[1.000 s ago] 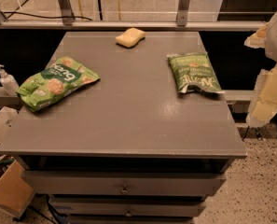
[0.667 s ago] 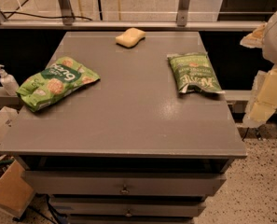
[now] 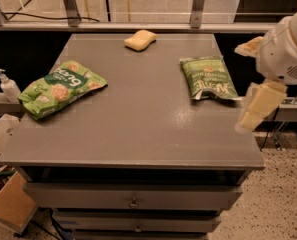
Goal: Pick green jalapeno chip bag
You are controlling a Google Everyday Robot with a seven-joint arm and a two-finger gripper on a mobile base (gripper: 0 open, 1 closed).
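Since a moment ago, the gripper [image 3: 243, 86] has slid a little to the left, closer to the desk [image 3: 138, 134]. It hangs by the right edge of the desk, just beside the green jalapeno chip bag [image 3: 208, 78]. Its two cream fingers [image 3: 260, 106] are wide apart and hold nothing. That bag lies flat on the right side. A brighter green bag [image 3: 62, 86] lies on the left, and a yellow sponge [image 3: 140, 39] sits near the back.
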